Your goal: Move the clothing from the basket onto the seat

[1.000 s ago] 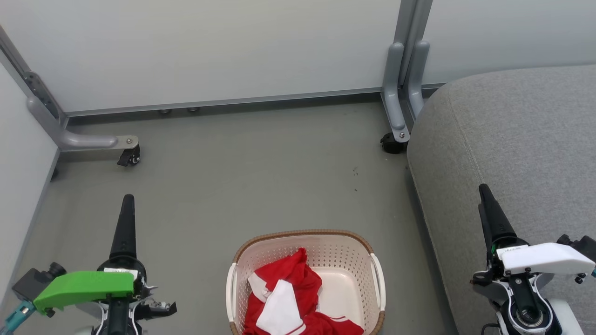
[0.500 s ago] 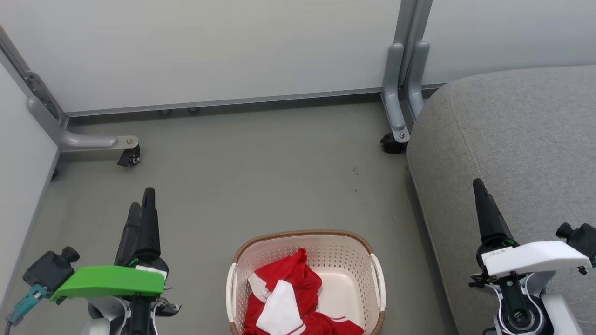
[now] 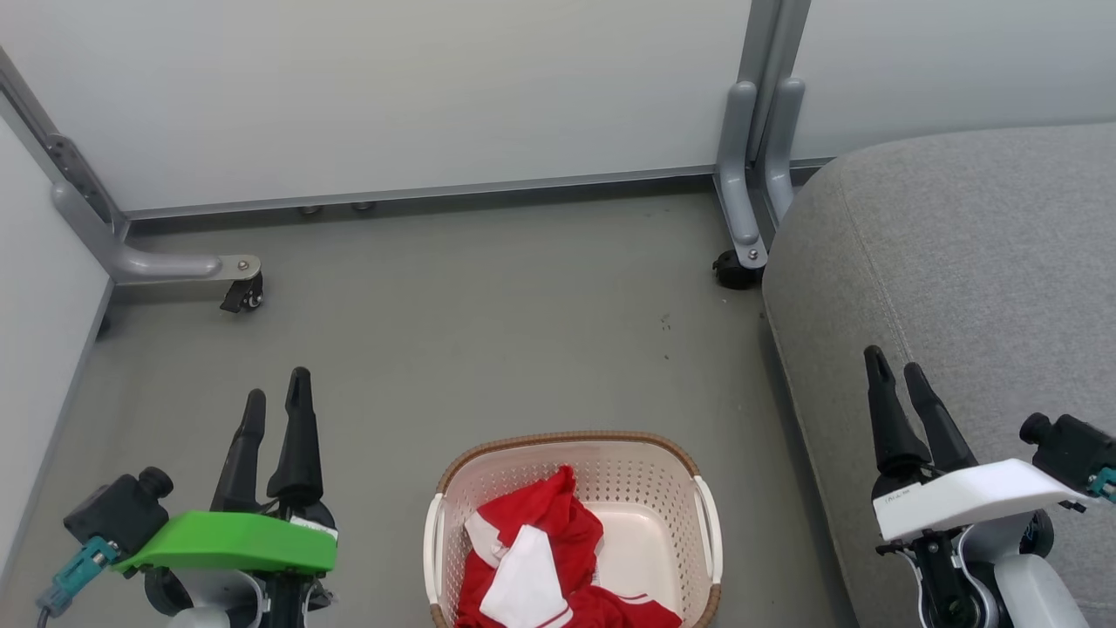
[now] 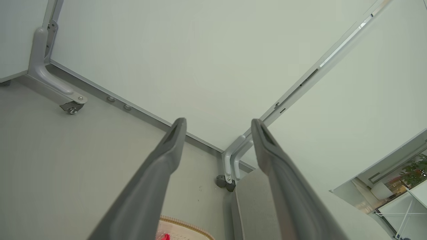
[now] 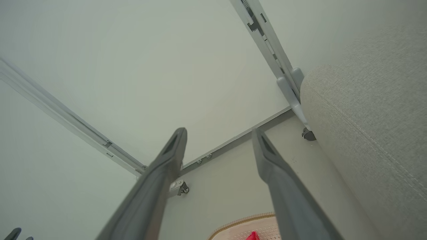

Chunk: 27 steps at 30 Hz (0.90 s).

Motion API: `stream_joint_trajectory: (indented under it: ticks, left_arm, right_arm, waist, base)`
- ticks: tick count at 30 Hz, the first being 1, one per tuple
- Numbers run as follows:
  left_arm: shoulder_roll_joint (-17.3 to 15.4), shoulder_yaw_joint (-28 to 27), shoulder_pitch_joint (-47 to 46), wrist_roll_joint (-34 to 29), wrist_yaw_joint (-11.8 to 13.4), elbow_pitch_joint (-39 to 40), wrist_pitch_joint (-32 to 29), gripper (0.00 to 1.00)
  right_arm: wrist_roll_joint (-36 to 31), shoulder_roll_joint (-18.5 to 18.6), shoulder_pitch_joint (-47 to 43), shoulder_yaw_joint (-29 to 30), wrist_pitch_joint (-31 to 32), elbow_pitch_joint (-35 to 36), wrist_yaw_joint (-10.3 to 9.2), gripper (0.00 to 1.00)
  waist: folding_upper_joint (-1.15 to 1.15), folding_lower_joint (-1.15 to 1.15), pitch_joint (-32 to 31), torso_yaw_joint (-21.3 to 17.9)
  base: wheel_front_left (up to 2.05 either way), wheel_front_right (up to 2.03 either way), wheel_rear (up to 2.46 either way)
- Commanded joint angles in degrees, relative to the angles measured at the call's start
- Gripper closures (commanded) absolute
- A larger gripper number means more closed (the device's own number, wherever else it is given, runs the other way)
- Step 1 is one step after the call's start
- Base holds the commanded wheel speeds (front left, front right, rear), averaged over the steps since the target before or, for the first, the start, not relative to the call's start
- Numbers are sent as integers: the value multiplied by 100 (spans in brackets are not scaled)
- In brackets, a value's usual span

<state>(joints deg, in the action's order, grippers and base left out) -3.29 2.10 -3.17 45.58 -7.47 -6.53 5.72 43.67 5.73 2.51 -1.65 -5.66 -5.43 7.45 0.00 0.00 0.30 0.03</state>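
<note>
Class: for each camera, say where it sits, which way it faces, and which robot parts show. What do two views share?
Head view: on the head, facing forward and down at the cream-white perforated plastic basket holding soft red clothing; open left gripper and open right gripper show.
Left wrist view: on the left wrist, facing along its dark fingers toward the pale partition wall.
Right wrist view: on the right wrist, along its own fingers, beside the large grey fabric seat.
Both wrist views catch the basket's woven rim.

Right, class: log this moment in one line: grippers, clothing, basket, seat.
left gripper: open, empty | right gripper: open, empty | clothing: in basket, untouched | seat: right of basket | step: pickup not started
</note>
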Motion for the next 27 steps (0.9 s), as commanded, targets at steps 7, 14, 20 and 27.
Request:
stream_joint_trajectory:
  ticks: [7,14,20,27]
  left_arm:
    - [-50,59,34,-653,-3,-10,158,0]
    - [-38,82,83,-1123,-3,-96,268,0]
    - [-20,83,113,-1518,-3,-209,356,0]
    - [4,64,122,-1932,-3,-355,454,0]
  right_arm:
    - [-779,77,-52,-122,-165,54,4,0]
    - [-1304,65,-84,-170,-260,2,3,0]
    - [-1680,53,-111,-203,-299,-37,4,0]
    - [-2084,33,-162,-236,-274,-44,4,0]
  waist:
    - [0,0,-1,8]
    - [0,0,-4,16]
    - [0,0,-3,20]
    - [0,0,-12,28]
  base:
    - [0,0,0]
    - [0,0,0]
    - [0,0,0]
    - [0,0,0]
